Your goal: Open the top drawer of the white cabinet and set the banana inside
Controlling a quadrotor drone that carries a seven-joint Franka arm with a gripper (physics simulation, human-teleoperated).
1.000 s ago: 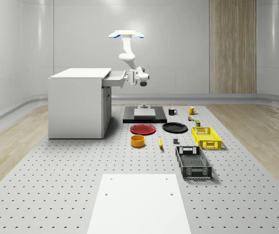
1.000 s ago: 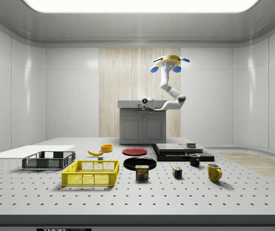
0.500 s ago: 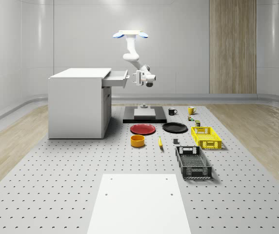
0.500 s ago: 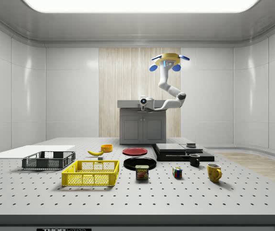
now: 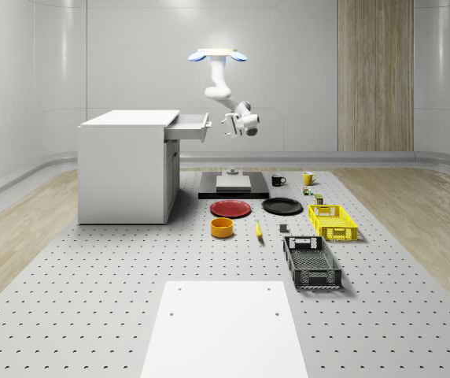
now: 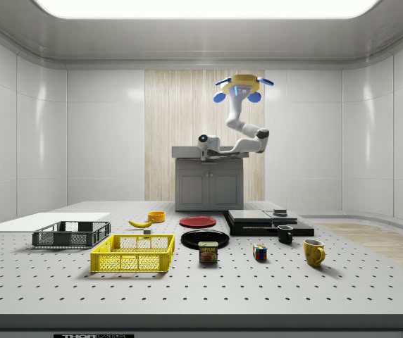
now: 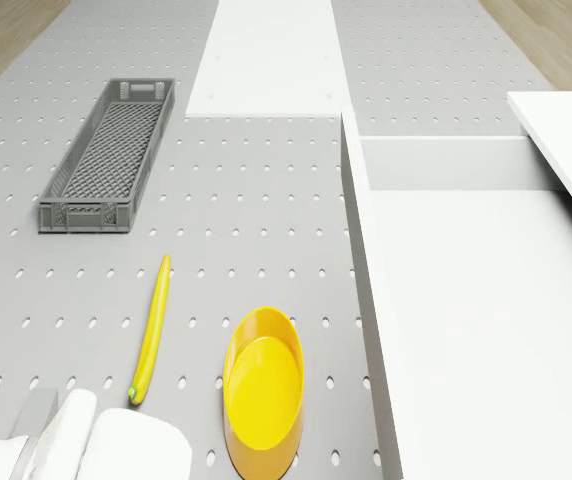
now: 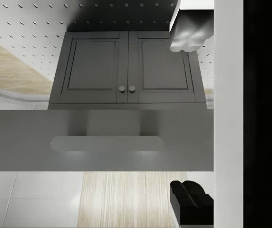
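The drone hovers just beyond the pulled-out top drawer (image 5: 187,125) of the white cabinet (image 5: 127,167). Its end effector (image 5: 230,124) hangs beside the drawer front; its grip state I cannot tell. The slim yellow banana (image 5: 258,230) lies well below on the perforated grey tabletop (image 5: 91,276), long axis pointing away from the cabinet's side, beside the yellow bowl (image 5: 222,227).

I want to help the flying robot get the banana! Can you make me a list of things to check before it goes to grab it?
1. Top drawer of the white cabinet pulled out: ok.
2. Gripper clear of the drawer: ok, it hangs in the air beside the drawer front, not touching.
3. Gripper carrying nothing: ok.
4. Banana easy to get at: ok, it lies alone on the table between the yellow bowl and the grey crate.
5. Drone off the ground: ok, it hovers beside the cabinet, above the drawer's level.
6. Drawer roomy enough inside: cannot tell.
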